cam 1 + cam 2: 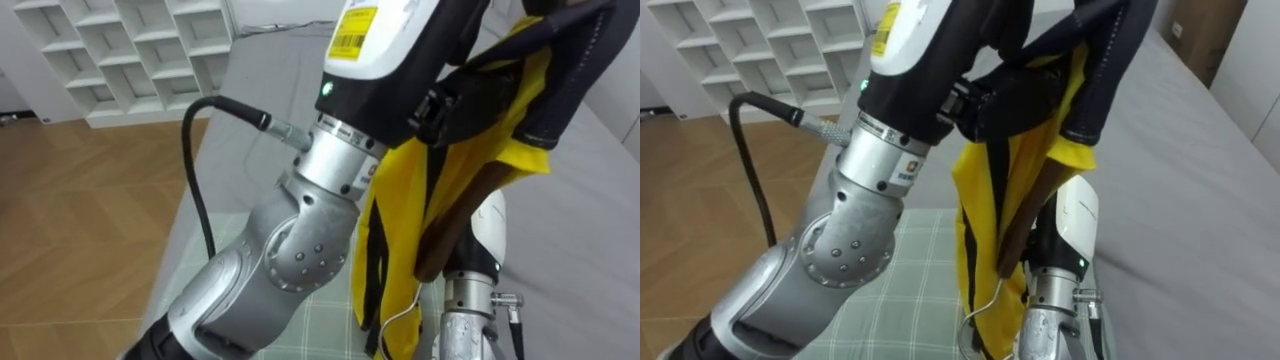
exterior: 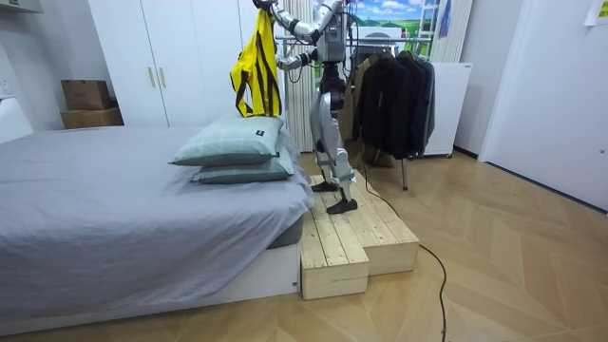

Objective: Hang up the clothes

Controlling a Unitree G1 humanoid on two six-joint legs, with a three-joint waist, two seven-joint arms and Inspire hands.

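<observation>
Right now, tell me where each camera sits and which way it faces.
Left eye view: on the robot's head, looking down at the yellow garment over the grey bed; both forearms show.
Right eye view: beside it, same aim; same forearms, brown hanger.
Room view: standing off in the room, facing the robot on a wooden platform by the bed.
Shared: all three show the garment and bed.

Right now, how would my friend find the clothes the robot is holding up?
Look for the big grey bed with two green pillows stacked at its head. Just above them the robot on the wooden platform holds up a yellow top with black trim. It is the one bright garment; the clothes on the rack behind are all dark.
</observation>
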